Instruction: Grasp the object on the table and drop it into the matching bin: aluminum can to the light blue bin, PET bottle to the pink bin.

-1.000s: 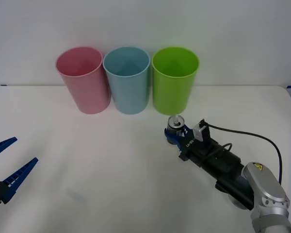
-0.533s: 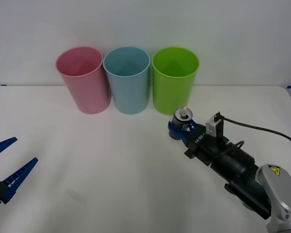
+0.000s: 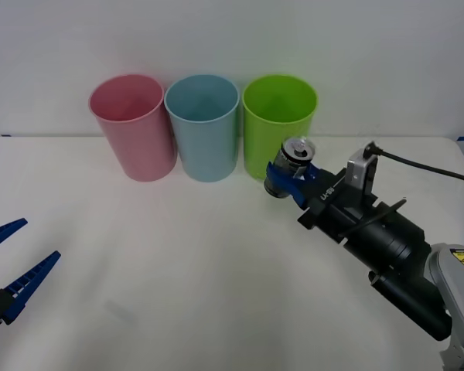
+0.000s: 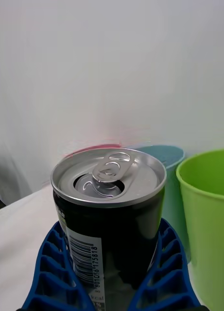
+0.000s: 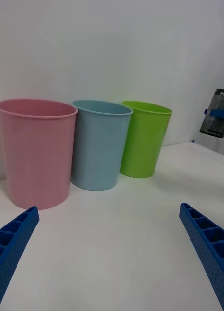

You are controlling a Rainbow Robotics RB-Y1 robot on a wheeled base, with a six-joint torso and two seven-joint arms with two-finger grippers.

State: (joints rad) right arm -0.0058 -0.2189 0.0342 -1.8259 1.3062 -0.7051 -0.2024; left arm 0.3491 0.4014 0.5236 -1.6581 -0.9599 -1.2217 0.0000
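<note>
- The right gripper (image 3: 286, 176), with blue ribbed fingers (image 4: 56, 272), is clamped on the small dark grey and silver aluminium drink can (image 3: 291, 164), one finger on each side of the can body.
- The can is held clear of the broad flat white matte table (image 3: 178, 255), tilted, in front of the lime green plastic cup-shaped bin (image 3: 278, 127).
- The can top is shiny silver with a pull tab over an opened mouth (image 4: 108, 171).
- Can wall markings: a white barcode panel with digits reading approximately "8801056175818", and "kcal" below it. Part of a brand name, "PEP", is legible.
- A yellow warning label sits on the right arm's grey joint housing (image 3: 456, 267); its symbol is too small to read.
- Bin row at the far side of the table: tall pink plastic cup-shaped bin (image 3: 131, 127), tall light blue plastic cup-shaped bin (image 3: 203, 127), then the lime green bin, each just beside its neighbour.
- The left gripper (image 3: 6, 267) is parked at the near left table edge with its fingers spread wide and nothing between them.
</note>
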